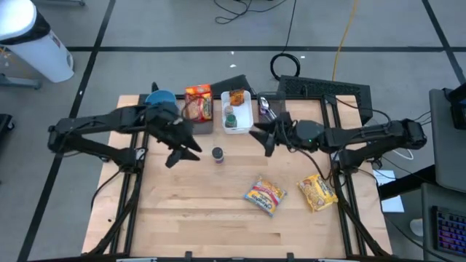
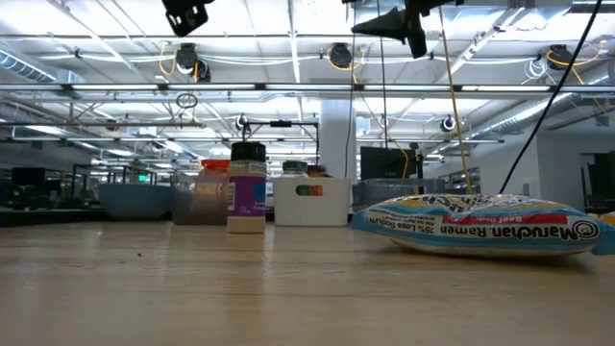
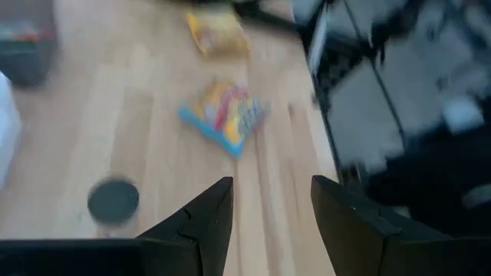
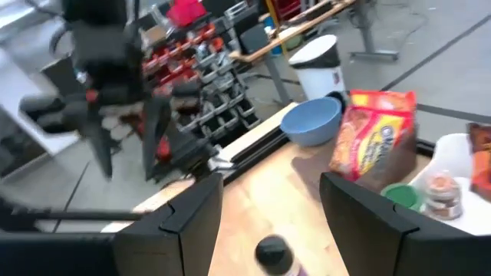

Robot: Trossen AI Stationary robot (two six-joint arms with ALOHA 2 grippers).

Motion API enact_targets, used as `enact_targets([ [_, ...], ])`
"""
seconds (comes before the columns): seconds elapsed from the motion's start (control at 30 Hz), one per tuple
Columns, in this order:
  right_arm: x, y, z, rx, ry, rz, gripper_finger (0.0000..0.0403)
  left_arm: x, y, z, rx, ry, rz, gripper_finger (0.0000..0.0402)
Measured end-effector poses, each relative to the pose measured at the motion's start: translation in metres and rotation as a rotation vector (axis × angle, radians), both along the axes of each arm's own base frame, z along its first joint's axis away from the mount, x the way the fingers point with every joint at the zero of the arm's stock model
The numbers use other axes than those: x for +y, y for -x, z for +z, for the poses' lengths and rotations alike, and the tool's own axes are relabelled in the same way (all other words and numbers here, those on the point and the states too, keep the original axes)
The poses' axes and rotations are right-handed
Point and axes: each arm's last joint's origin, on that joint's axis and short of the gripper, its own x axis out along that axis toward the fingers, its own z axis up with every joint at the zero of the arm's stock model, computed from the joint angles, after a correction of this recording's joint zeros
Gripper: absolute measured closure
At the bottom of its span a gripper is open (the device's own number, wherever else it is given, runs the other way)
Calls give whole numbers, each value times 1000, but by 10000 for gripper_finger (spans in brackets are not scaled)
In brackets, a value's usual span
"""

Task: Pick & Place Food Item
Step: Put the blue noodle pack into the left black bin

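Above the bench [image 1: 182, 211], both arms reach inward from the frame's left and right edges, grippers raised clear of the surface; the low view shows them high at the top edge.

Left gripper [image 1: 182, 153]: left of centre in the high view, angled down-right toward the spice jar [image 1: 218, 154], not touching it. Fingers [image 3: 207, 218] parted, nothing between them.

Right gripper [image 1: 261, 137]: right of centre, pointing left, just beside the white bin [image 1: 237, 110]. Fingers [image 4: 192, 207] spread, gap empty.

Spice jar: upright, dark cap, mid-bench, between the two grippers.

Ramen packet [image 1: 265, 195]: flat on the bench, lower centre-right of the high view; a second yellow packet [image 1: 317, 192] lies just beside it to the right.

Upper centre: the white bin holds small items; just to the left of it, a dark bin [image 1: 201, 122] with an orange-red snack bag [image 1: 198, 102] standing in it. Blue bowl [image 1: 161, 99] farther left, partly under the left arm.
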Motion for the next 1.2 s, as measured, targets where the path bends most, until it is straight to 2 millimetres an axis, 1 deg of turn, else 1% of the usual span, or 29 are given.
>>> enact_targets([
  [0.07, 8, 0, 0, 5, 11, 33, 190, -4, 9, -3, -49, 12, 74, 215],
  [0.17, 21, 4, -1, 47, 40, 106, 190, -11, 11, -5, -163, 55, 173, 215],
  [0.23, 28, 8, -3, 79, 44, 143, 190, -19, 12, -17, -156, 125, 219, 215],
  [0.3, 38, 13, -5, 120, 46, 181, 190, -27, 7, -24, -201, 213, 228, 215],
  [0.37, 46, 17, -6, 150, 54, 218, 190, -37, 4, -37, -191, 294, 221, 215],
  [0.47, 60, 26, -8, 199, 70, 281, 190, -53, -10, -53, -194, 402, 244, 215],
  [0.53, 69, 33, -10, 237, 87, 323, 190, -65, -17, -66, -165, 442, 281, 215],
  [0.6, 76, 39, -13, 285, 103, 361, 190, -77, -27, -70, -189, 483, 296, 215],
  [0.7, 86, 50, -21, 389, 122, 414, 190, -96, -42, -80, -180, 529, 297, 215],
  [0.83, 97, 65, -31, 517, 135, 469, 190, -115, -59, -100, -134, 614, 313, 215],
  [1.0, 108, 81, -41, 646, 143, 516, 190, -130, -75, -130, -26, 717, 360, 215],
  [1.2, 118, 92, -45, 682, 167, 540, 190, -137, -88, -156, 54, 804, 422, 215],
])
